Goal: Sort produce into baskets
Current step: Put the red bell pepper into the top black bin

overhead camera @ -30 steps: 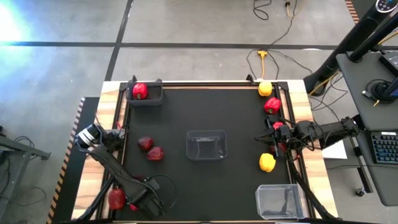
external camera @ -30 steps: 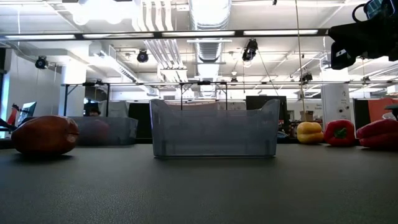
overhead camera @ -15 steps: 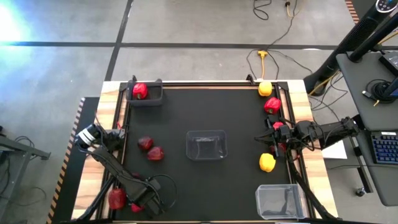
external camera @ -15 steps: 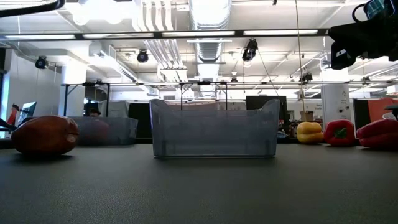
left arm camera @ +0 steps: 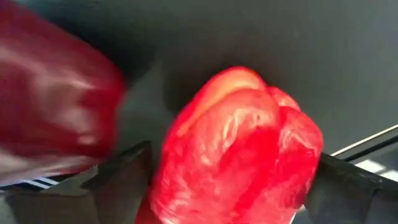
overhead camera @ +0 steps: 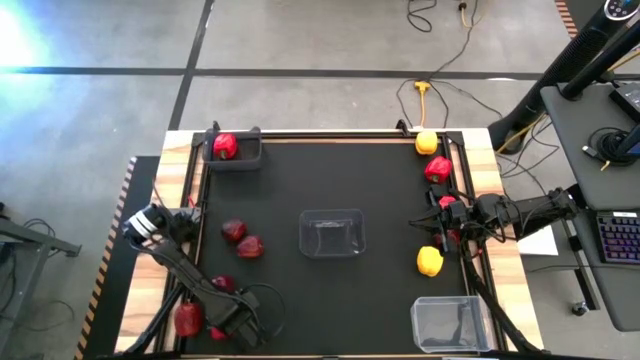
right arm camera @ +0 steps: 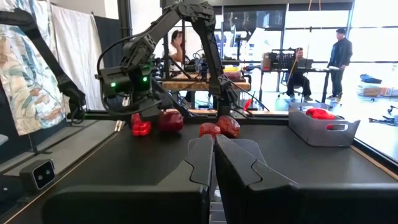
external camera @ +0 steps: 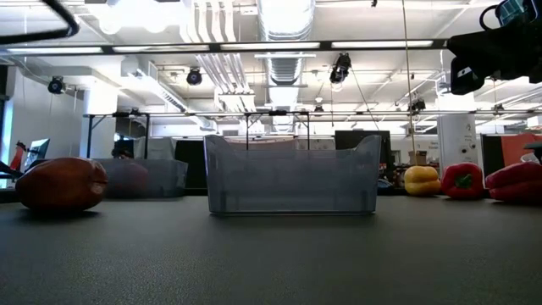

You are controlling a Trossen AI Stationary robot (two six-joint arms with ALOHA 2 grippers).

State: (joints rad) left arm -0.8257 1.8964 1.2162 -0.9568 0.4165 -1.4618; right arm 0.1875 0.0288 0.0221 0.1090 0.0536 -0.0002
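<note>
Left gripper (overhead camera: 217,331) at near-left desk (overhead camera: 330,180) corner, fingers (left arm camera: 118,180) straddling a red pepper (left arm camera: 239,149); contact unclear. Right gripper (right arm camera: 213,163) closed, empty, over right edge.

bright ceiling strip lights, window glare top left, close pepper (left arm camera: 239,149) blurred

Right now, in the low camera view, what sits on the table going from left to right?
Dark red apple → clear basket → yellow pepper → red pepper → a second red pepper at the right edge.
</note>
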